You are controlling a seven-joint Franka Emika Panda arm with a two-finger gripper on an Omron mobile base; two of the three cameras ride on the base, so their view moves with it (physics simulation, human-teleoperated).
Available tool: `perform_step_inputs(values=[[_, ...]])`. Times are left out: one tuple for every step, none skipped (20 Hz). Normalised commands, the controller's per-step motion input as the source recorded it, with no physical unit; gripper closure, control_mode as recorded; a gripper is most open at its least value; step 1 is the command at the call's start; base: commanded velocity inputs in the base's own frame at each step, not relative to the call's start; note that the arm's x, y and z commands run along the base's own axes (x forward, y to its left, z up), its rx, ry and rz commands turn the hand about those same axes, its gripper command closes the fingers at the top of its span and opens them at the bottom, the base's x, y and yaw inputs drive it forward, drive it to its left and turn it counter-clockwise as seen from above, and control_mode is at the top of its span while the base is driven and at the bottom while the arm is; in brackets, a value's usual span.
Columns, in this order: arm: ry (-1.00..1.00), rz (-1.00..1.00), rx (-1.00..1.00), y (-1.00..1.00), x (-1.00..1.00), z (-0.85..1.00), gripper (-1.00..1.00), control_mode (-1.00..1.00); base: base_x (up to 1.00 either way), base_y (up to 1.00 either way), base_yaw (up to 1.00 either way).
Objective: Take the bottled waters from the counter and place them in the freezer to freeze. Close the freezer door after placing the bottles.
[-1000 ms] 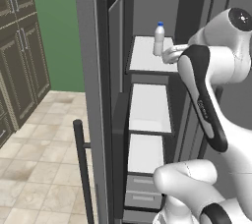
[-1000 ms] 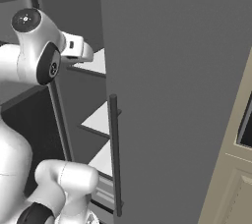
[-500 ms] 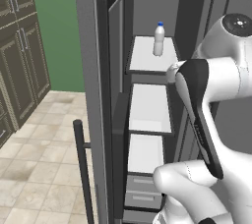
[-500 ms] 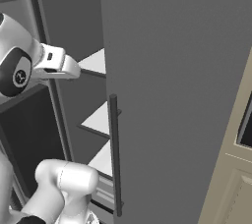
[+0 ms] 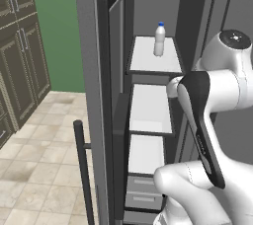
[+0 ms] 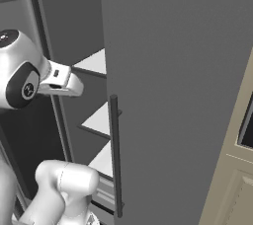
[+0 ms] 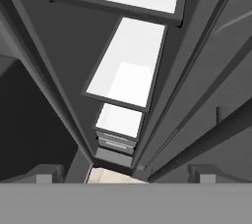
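**On the top freezer shelf, one bottle standing alone**

Behind the open tall grey freezer door (image 5: 96, 100), the narrow grey freezer compartment (image 5: 197, 17) is showing three smooth white shelves stacked one above another, with ribbed grey drawers (image 5: 143, 192) at the bottom. On the top white shelf (image 5: 148, 61) a small whitish-clear plastic bottle with a blue cap (image 5: 159, 40) is standing upright, its long axis vertical and its cap pointing up, near the middle of the shelf and clear of the walls. Its label is too small to read.

From the left, the white robot arm is covering the freezer's right side and the right ends of the lower shelves, and the door's long dark bar handle (image 5: 84, 169) is running off the bottom edge. From the right, the plain matte grey refrigerator door (image 6: 183, 105) with its own dark bar handle (image 6: 115, 155) is hiding most of the freezer, leaving only corners of the white shelves peeking past it.

Looking along the hand, the gripper (image 7: 123, 171) is spreading its dark fingertips (image 7: 47, 173) as wide as they go, holding nothing, aiming down the shelf stack toward the drawers and a sliver of beige tiled floor (image 7: 115, 176).
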Motion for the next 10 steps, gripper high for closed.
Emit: perform_step_inputs(values=[[0.07,0.02,0.00,0.00,-0.08,-0.34,-1.00,-1.00,0.00,0.00,0.00],[0.01,0.00,0.00,0.00,-0.15,-0.29,-1.00,-1.00,0.00,0.00,0.00],[0.00,0.00,0.00,0.00,-0.18,-0.22,-1.00,-1.00,0.00,0.00,0.00],[0.00,0.00,0.00,0.00,-0.22,-0.24,-1.00,-1.00,0.00,0.00,0.00],[0.00,0.00,0.00,0.00,-0.31,-0.22,-1.00,-1.00,0.00,0.00,0.00],[0.00,0.00,0.00,0.00,-0.34,-0.17,-1.00,-1.00,0.00,0.00,0.00],[0.00,0.00,0.00,0.00,-0.34,-0.19,-1.00,-1.00,0.00,0.00,0.00],[0.00,0.00,0.02,0.00,-0.31,-0.14,-1.00,-1.00,0.00,0.00,0.00],[0.00,0.00,0.03,0.00,-0.31,-0.08,-1.00,-1.00,0.00,0.00,0.00],[0.00,0.00,0.03,0.00,-0.26,-0.05,-1.00,-1.00,0.00,0.00,0.00]])
